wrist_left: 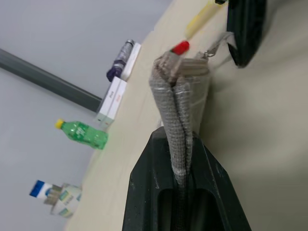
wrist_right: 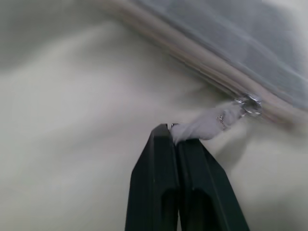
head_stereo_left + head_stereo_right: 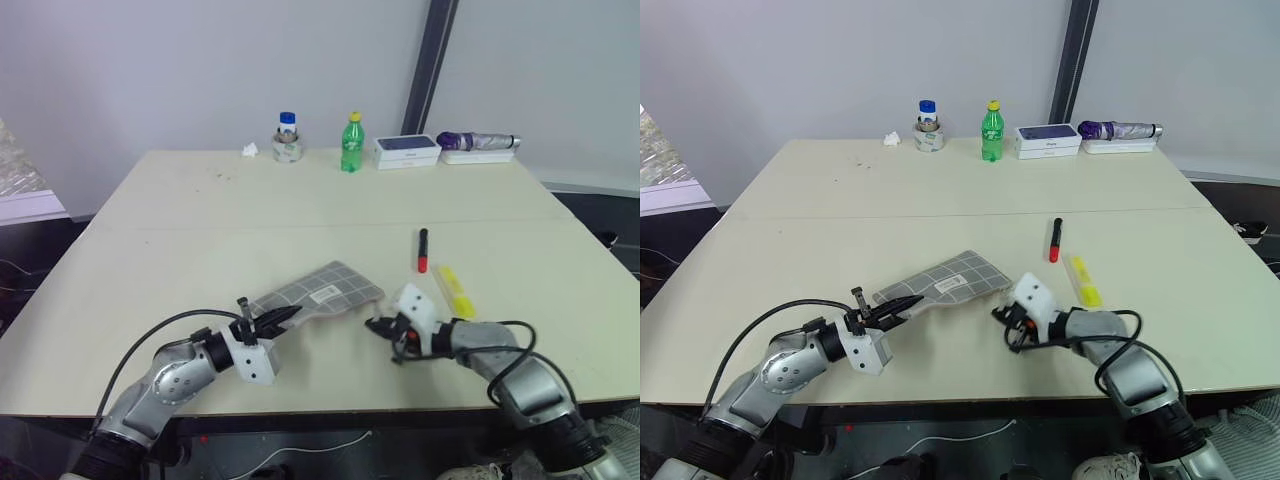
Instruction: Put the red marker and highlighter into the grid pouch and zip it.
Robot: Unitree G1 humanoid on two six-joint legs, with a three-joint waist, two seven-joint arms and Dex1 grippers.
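Pinching the near-left end of the grid pouch (image 3: 320,291), the left gripper (image 3: 285,317) has its fingers pressed together on the folded fabric, lifting that end a little off the table (image 3: 200,230). The right gripper (image 2: 177,134) is shut on the white pull cord (image 2: 216,120) at the pouch's right end, by the metal zipper slider (image 2: 250,102).

The pouch looks light and limp; it sags and creases between the two holds, so it probably needs one end pinned while the cord is drawn. The cord is thin and soft and could slip from the fingers.

The red marker (image 3: 423,250) and the highlighter (image 3: 452,290) lie on the table to the right of the pouch, just apart from each other. Both look small, stiff and smooth, best taken across the middle of the barrel.

The pouch's white label (image 3: 325,294) carries print too small to read.
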